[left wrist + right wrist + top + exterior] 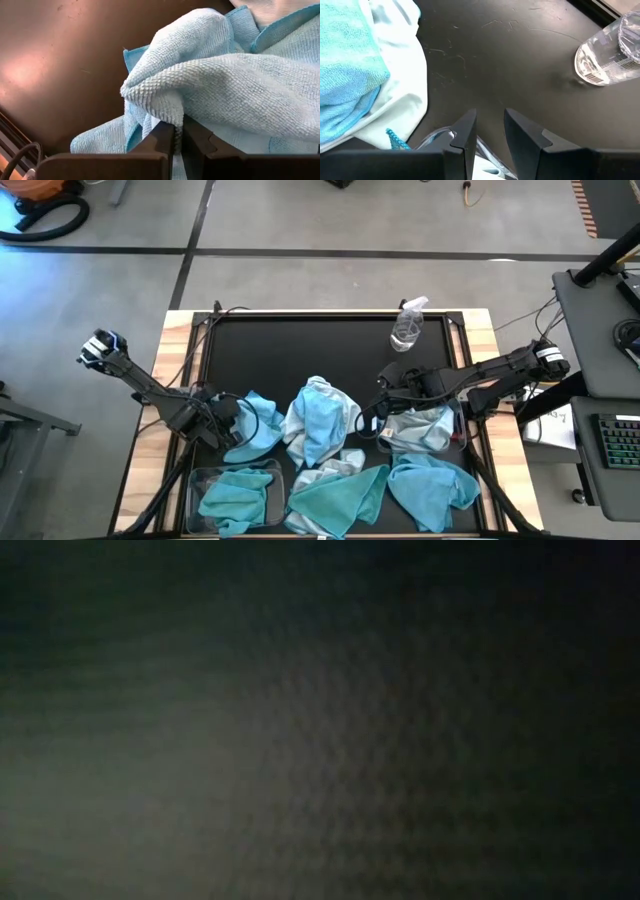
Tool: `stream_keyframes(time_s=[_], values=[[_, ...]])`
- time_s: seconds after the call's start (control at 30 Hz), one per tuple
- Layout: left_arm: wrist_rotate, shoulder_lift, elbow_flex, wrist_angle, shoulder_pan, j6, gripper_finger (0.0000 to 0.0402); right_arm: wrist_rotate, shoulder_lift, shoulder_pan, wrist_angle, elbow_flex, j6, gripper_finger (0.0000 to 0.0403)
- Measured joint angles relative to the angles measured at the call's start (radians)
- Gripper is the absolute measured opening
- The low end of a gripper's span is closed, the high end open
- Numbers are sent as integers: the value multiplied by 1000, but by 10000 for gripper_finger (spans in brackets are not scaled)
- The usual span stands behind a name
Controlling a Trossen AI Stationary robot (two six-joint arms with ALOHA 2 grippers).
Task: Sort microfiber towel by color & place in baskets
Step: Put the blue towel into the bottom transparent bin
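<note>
Left gripper (pixel 179 142): jaws nearly together, pinching a fold of a blue towel (pixel 225 85), low over the table's left side.
Right gripper (pixel 490 132): fingers a little apart, nothing between them, hovering over the rim of the right basket (pixel 452 442).
Towels: heaped across the near half of the table (pixel 300 340); one teal one (pixel 235 498) already lies in the left basket (pixel 192 485), a pale one (pixel 420 427) in the right.
Handling, I'd guess: light, floppy, grippy weave; pinch a raised fold or corner, since flat spots won't catch.
In the way: cloths overlap, so lifting one may drag its neighbour.
Also around: spray bottle (pixel 407 328) behind the right gripper, well clear of the pile.
Low view: just dark, no help.
</note>
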Motion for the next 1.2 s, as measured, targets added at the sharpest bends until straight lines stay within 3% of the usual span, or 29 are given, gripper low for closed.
stream_keyframes(time_s=[0.27,0.5,0.83,1.2], values=[[31,0,54,-6,0,28,1,0,0,0,2,0,2,93],[53,4,274,-65,0,58,1,0,0,0,4,0,3,93],[28,71,587,-102,-9,287,1,0,0,0,5,0,1,93],[328,184,825,-222,-69,505,1,0,0,0,5,0,-5,93]])
